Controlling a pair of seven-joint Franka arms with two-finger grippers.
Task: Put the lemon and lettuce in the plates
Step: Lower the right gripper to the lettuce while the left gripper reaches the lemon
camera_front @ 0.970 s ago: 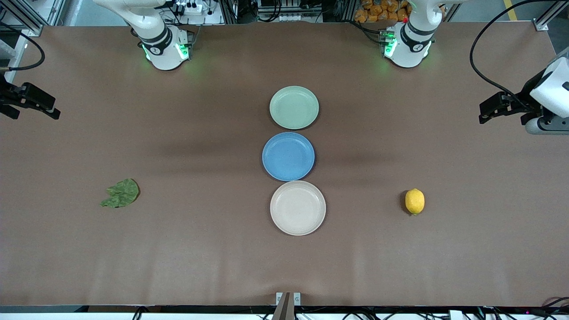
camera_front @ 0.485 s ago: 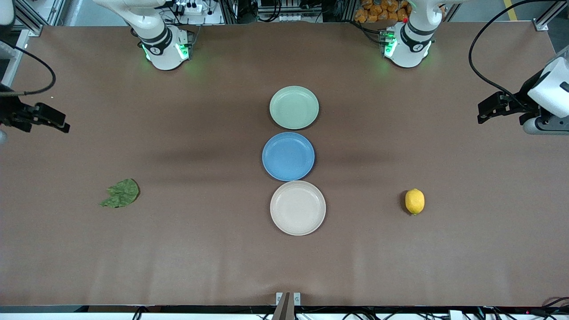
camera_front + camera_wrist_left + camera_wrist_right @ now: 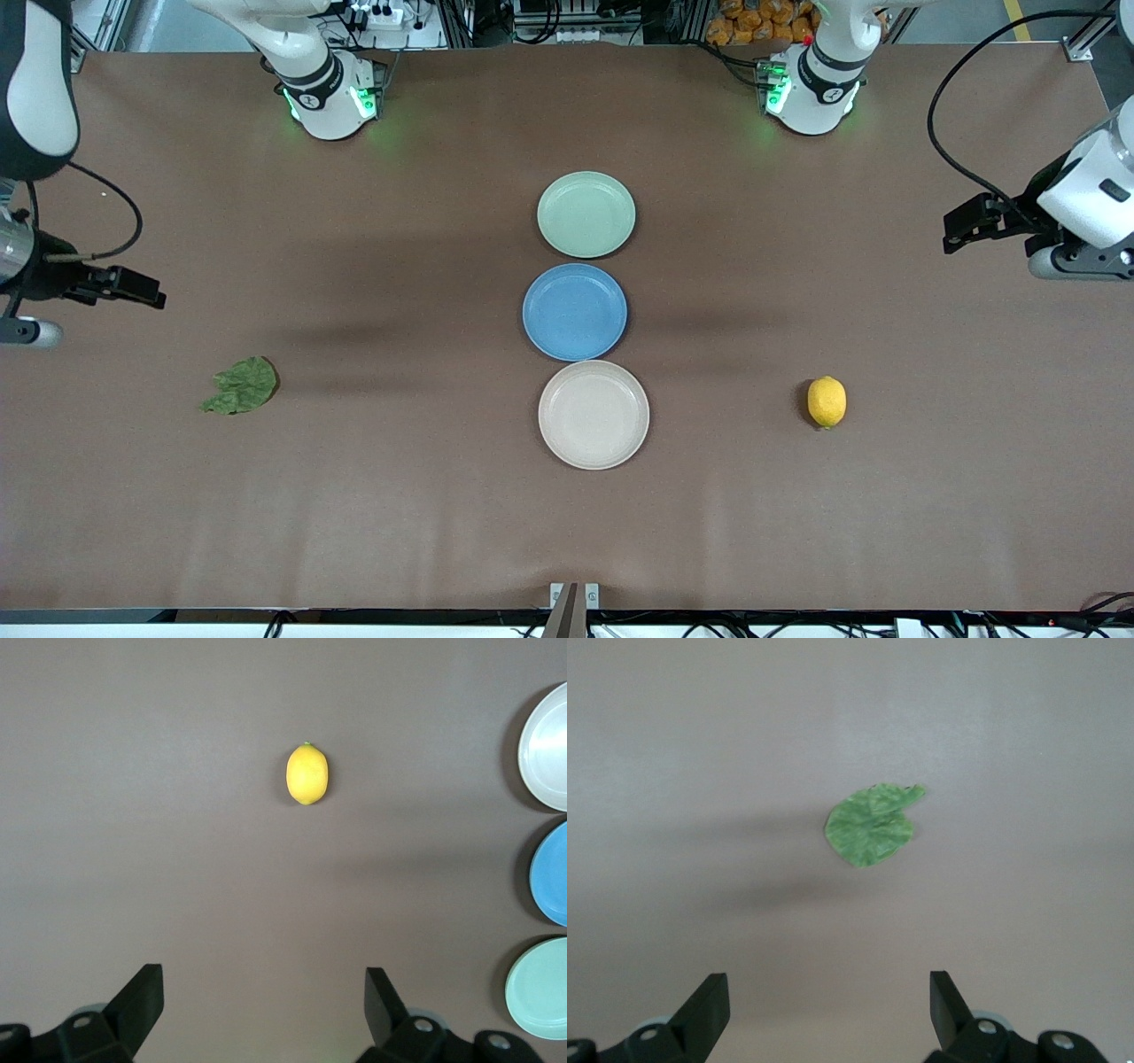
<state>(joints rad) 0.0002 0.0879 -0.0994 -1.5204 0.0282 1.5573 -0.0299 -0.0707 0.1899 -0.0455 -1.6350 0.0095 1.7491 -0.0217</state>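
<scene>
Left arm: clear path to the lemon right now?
Probably yes. The left claw is open, up over bare table with nothing between it and the lemon, which lies alone.

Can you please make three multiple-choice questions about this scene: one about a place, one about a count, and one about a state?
1. Where does the lemon lie?
A. On the blue plate
B. On the bare table, toward the left arm's end
C. On the beige plate

2. How many plates stand on the table?
A. Two
B. Three
C. Four

3. What state is the left gripper in?
A. Open, holding nothing
B. Shut on the lemon
C. Shut on the lettuce

Answers:
1. B: the lemon rests on the table surface, apart from every plate.
2. B: the green plate, the blue one and the beige one form one row in the middle.
3. A: in the left wrist view its fingers stand wide apart with only table between them. The right gripper is open too, up over the table by the lettuce.
</scene>
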